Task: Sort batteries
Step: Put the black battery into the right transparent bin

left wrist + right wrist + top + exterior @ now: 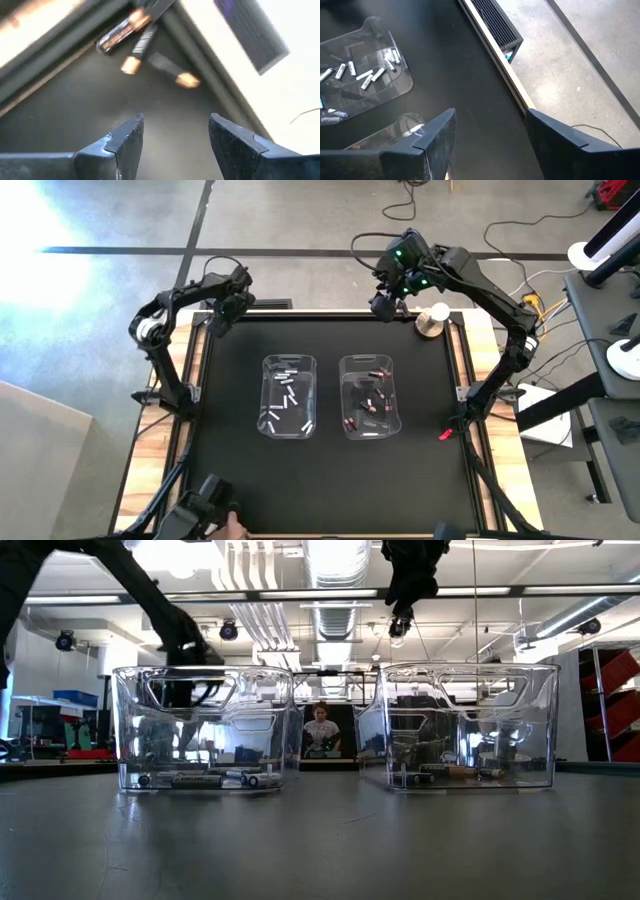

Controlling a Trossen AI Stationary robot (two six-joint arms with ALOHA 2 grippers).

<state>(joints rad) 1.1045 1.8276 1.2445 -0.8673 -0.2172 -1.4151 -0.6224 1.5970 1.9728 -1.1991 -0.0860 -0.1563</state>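
Left hand (172,142) is seen open and empty, hovering at the worktop's (240,480) far left corner over three loose dark, copper-ended batteries (145,47). Right hand (487,145) is likewise open, empty, raised at the far edge. Batteries are judged light, rigid, smooth, liable to roll; a grip across mid-body is advised
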